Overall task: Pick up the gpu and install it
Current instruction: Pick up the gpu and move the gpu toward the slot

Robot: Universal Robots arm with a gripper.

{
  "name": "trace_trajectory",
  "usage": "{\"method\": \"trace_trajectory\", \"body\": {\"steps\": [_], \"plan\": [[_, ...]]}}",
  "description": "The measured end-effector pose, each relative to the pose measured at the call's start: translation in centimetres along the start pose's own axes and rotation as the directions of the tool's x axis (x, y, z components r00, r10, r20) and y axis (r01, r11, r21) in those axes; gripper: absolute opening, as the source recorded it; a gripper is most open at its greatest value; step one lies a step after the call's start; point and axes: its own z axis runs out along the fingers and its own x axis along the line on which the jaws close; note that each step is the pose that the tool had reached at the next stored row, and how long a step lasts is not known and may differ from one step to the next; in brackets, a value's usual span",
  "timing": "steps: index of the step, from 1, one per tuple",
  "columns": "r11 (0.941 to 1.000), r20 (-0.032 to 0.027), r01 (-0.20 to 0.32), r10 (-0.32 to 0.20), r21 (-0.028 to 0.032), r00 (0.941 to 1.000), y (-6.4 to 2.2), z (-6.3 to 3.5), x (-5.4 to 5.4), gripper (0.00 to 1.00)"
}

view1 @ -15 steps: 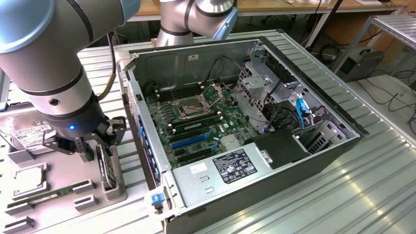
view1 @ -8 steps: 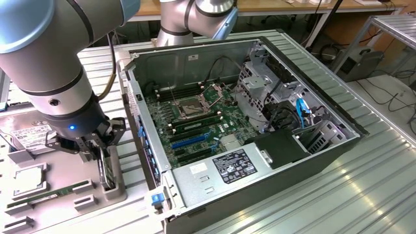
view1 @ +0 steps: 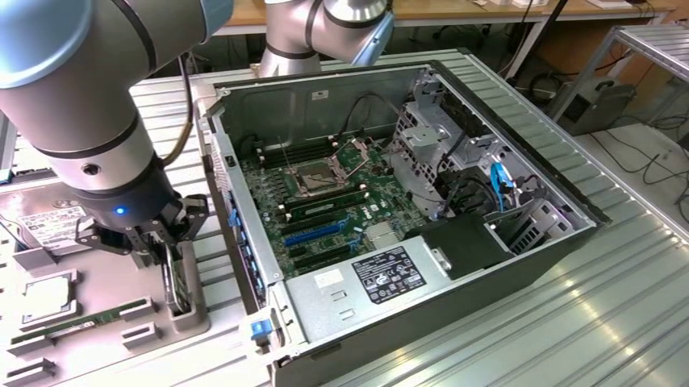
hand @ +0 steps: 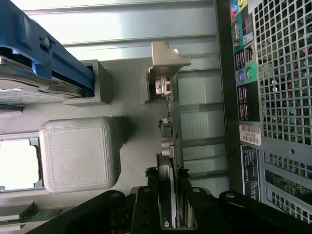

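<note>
The gpu (view1: 176, 284) stands on edge in a grey holder (view1: 192, 318) at the exterior view's left, beside the open computer case (view1: 431, 201). My gripper (view1: 170, 256) is down over it, with a finger on each side of the card. In the wrist view the gpu (hand: 169, 131) appears edge-on, its silver bracket (hand: 165, 61) at the far end. The black fingers (hand: 149, 204) of my gripper (hand: 168, 207) press against both faces of the card, which still sits in the holder. Blue expansion slots (view1: 312, 234) lie bare on the motherboard inside the case.
The grey fixture tray also carries a hard drive (view1: 43, 222), a processor (view1: 43, 294) and a green memory stick (view1: 92, 321). A raised grey block (hand: 78, 153) stands next to the card. The case's rear panel (hand: 273, 97) is close alongside. A ribbed metal table (view1: 603, 314) lies under everything.
</note>
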Motion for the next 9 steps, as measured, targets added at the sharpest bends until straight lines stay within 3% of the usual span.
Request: {"method": "trace_trajectory", "body": {"steps": [5, 9], "plan": [[0.9997, -0.0163, 0.023, -0.023, -0.0002, 0.9996, 0.02, 0.01, -0.30, 0.27], [0.9994, -0.0224, 0.035, -0.035, -0.0007, 0.9992, 0.04, 0.00, -0.48, 0.27]]}}
